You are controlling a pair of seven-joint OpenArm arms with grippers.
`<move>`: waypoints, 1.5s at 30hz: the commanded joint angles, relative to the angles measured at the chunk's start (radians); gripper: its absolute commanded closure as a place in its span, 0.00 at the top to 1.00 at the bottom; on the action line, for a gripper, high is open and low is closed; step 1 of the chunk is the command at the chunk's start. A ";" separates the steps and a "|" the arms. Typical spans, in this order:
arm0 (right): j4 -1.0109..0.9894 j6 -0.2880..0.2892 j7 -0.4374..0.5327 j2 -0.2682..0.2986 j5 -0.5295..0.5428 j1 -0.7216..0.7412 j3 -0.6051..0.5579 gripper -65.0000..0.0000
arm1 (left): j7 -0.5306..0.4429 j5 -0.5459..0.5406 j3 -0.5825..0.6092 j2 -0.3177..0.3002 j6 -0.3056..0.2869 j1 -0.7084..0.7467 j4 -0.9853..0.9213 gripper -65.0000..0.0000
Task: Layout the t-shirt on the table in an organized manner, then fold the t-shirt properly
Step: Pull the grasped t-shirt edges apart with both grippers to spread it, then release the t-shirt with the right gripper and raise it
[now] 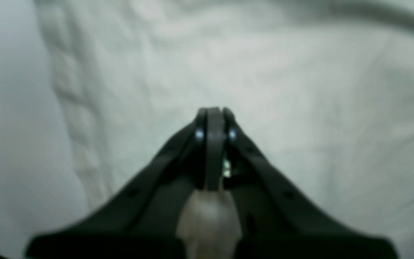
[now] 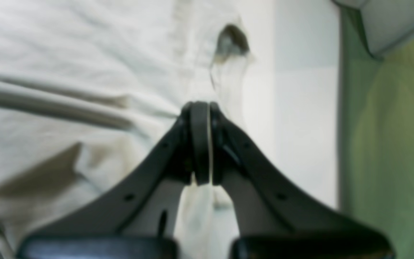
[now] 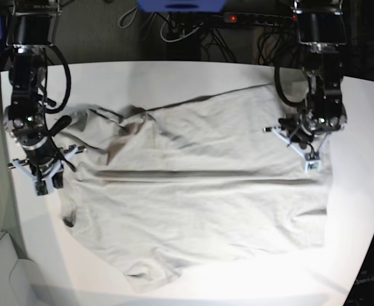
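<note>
Broadly, the soft, creased grey-beige t-shirt (image 3: 193, 191) lies spread across the glossy white table (image 3: 359, 210), a long horizontal fold ridge running through its middle. At the base view's left, the right gripper (image 3: 43, 182) pinches the shirt's edge, jaws fully closed on cloth. Dark cables (image 3: 193, 29) tangle behind. Opposite, the left gripper (image 3: 311, 164) likewise clamps fabric.

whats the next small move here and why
Probably pull both grippers apart and outward: the left gripper and right gripper are each shut on an edge of the t-shirt, which shows a long ridge and bunched folds on the table.
</note>
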 commanded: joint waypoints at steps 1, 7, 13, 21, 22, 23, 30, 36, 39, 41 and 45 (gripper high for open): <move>0.035 0.000 0.014 0.008 0.008 0.016 0.004 0.00 | -0.028 0.007 -0.006 -0.022 0.008 -0.006 0.017 0.00; 0.166 0.001 -0.092 -0.007 0.008 -0.072 0.004 0.00 | -0.097 0.009 -0.006 -0.096 0.008 0.044 -0.043 0.00; 0.287 0.003 -0.181 -0.059 0.004 -0.185 -0.004 0.00 | -0.194 0.009 -0.006 -0.162 0.008 -0.020 -0.198 0.00; 0.328 0.003 -0.238 -0.090 0.010 -0.308 -0.005 0.00 | -0.209 0.009 0.001 -0.171 0.007 -0.132 -0.247 0.00; 0.338 0.006 -0.238 -0.090 0.010 -0.325 -0.016 0.00 | -0.209 0.009 0.001 -0.171 0.007 -0.146 -0.247 0.00; 0.348 0.024 -0.236 -0.090 0.010 -0.342 -0.034 0.00 | -0.207 0.009 0.003 -0.169 0.007 -0.160 -0.247 0.00; 0.384 0.190 -0.236 -0.118 0.002 -0.402 -0.047 0.00 | -0.198 0.009 0.003 -0.157 0.007 -0.207 -0.245 0.00; 0.382 0.193 -0.238 -0.122 0.002 -0.408 -0.047 0.00 | -0.197 0.009 0.003 -0.155 0.007 -0.203 -0.236 0.00; 0.385 0.193 -0.238 -0.119 0.002 -0.419 -0.047 0.00 | -0.197 0.009 0.003 -0.157 0.007 -0.200 -0.233 0.00; 0.387 0.193 -0.239 -0.119 0.002 -0.419 -0.047 0.00 | -0.195 0.009 0.003 -0.162 0.007 -0.200 -0.233 0.00; 0.387 0.193 -0.239 -0.122 0.002 -0.428 -0.047 0.00 | -0.128 0.004 0.003 -0.182 0.005 -0.198 -0.233 0.00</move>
